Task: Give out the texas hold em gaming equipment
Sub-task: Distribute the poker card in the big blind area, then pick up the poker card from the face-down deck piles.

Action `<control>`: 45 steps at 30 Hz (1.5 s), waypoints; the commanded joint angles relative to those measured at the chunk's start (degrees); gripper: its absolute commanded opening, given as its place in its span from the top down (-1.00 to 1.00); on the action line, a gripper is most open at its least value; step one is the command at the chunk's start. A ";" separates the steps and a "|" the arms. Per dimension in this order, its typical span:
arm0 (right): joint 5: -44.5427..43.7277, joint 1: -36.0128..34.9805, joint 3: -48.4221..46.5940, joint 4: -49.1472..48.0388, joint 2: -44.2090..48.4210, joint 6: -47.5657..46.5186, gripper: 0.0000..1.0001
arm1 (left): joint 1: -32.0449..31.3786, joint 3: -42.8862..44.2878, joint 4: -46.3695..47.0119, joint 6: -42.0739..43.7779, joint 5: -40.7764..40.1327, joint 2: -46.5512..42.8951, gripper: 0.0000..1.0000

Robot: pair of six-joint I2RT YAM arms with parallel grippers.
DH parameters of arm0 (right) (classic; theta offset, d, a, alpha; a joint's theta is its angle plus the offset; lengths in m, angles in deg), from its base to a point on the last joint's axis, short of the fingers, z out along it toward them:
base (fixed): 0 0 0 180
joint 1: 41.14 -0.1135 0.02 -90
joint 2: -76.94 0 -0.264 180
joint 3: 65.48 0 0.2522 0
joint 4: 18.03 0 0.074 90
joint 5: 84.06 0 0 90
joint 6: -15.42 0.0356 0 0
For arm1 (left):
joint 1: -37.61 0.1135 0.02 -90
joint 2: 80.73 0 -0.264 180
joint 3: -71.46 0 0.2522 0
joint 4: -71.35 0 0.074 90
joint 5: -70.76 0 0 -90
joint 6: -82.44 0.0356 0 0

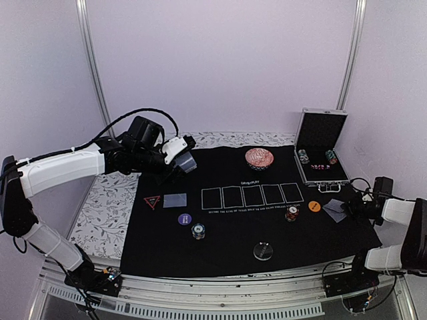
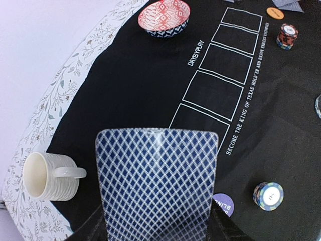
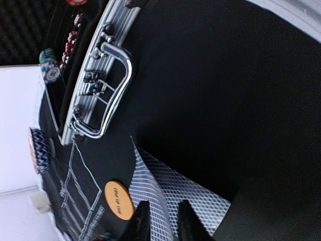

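My left gripper (image 1: 181,157) hovers above the mat's far left, shut on a stack of blue-backed playing cards (image 2: 156,175) that fills the space between its fingers (image 2: 223,230). My right gripper (image 3: 163,217) is low at the mat's right edge. Its jaws stand slightly apart around the raised edge of a card (image 3: 150,186) that leans on another flat card (image 3: 205,198). An orange disc (image 3: 119,200) lies just beside them. A red-edged triangle (image 1: 152,201), one card (image 1: 175,200), a purple disc (image 1: 185,219), two chip stacks (image 1: 198,231) (image 1: 292,213) and a clear disc (image 1: 263,251) lie on the mat.
A red patterned bowl (image 1: 259,158) sits at the mat's far middle. An open metal case (image 1: 320,150) with chips stands at the far right, its handle (image 3: 113,80) facing my right gripper. A cream mug (image 2: 47,175) stands below the left gripper. Five card outlines (image 1: 252,195) cross the black mat.
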 commanded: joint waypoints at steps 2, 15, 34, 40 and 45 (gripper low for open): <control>-2.21 0.31 -0.50 2.82 -0.13 0.38 0.31 | 0.29 1.16 1.46 0.24 0.23 -0.18 -0.04; -16.36 0.18 -7.99 16.71 10.94 2.10 -1.00 | 0.29 1.24 1.38 0.30 0.34 -0.21 -0.05; 0.22 -53.75 -43.43 -8.31 -20.81 -10.94 -0.98 | 0.20 1.36 1.11 0.94 2.14 0.09 -0.04; 20.69 -61.50 -67.31 -9.33 -45.29 -10.82 -0.98 | 0.11 0.87 1.45 1.34 2.38 -0.57 -0.05; 25.64 -64.39 -78.76 -7.48 -55.87 -11.06 -0.98 | 0.02 0.71 1.47 1.62 2.00 -0.33 -0.04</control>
